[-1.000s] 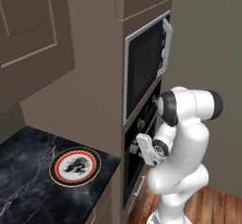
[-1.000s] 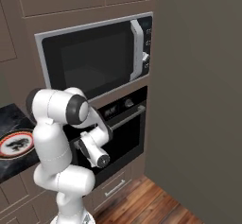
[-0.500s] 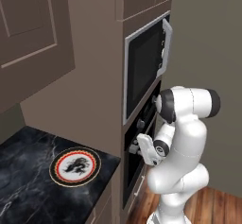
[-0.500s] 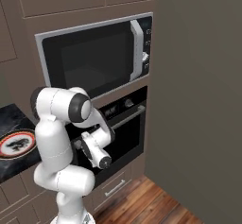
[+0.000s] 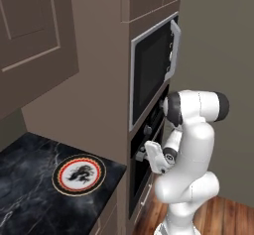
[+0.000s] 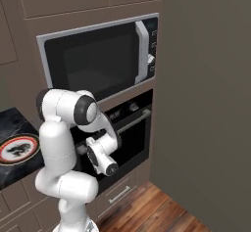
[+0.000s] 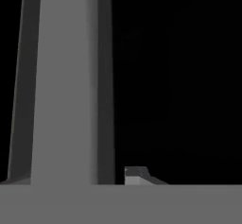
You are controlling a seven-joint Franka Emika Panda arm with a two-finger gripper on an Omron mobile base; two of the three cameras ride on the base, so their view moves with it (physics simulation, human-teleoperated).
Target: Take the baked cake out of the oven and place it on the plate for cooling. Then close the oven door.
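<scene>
Jaw state cannot be read for certain: in the hand view the grey handle bar (image 7: 66,81) of the oven door (image 6: 128,138) runs right past the one visible fingertip (image 7: 136,175), so a grip around the bar is likely but not confirmed. The gripper (image 5: 141,154) is pressed up against the front of the oven (image 5: 149,152), just below its knob row. The door is seen shut, flush with the cabinet front. The cake is not made out; it is judged to sit behind the dark glass ahead of the jaws. The plate (image 5: 79,174) lies on the black marble counter (image 5: 25,179), off to the gripper's left and slightly lower. The microwave (image 6: 98,59) sits directly above the jaws.

Step in hand: door opening, handle grasp stage. Next move calls for a firm hold, then an outward-and-down pull along the door's hinge arc.
</scene>
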